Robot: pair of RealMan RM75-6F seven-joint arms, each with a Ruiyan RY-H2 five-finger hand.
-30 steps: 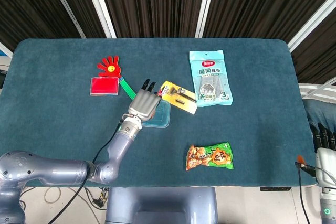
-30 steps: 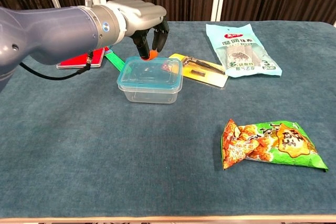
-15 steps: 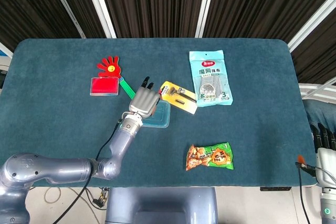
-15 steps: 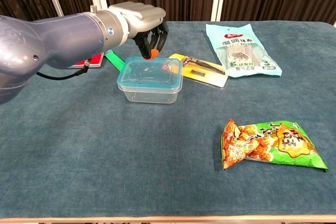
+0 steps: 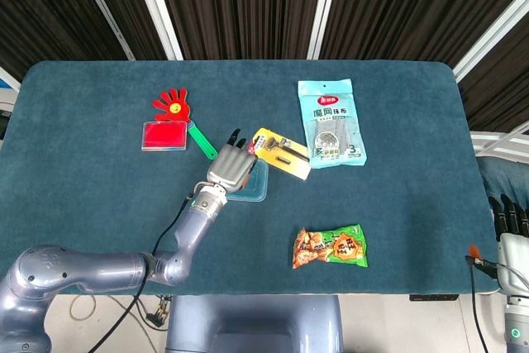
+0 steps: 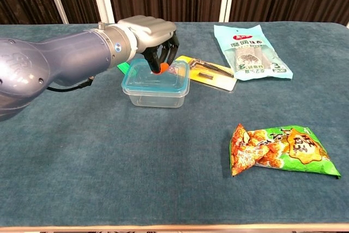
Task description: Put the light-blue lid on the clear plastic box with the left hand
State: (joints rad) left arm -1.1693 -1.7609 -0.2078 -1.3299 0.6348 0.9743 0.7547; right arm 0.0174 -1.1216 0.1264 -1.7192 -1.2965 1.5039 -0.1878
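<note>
The thin, light, slightly springy light-blue lid (image 6: 156,75) already sits on the clear plastic box (image 6: 155,94); the left hand (image 6: 154,35), fingers curled and empty, should press its rim.

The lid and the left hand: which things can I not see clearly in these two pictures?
- Head view: the left hand covers much of the light-blue lid.
- Chest view: whether the lid is fully seated is unclear; the hand hides its far edge.
- Right hand: cut off by the head view's edge.
</note>
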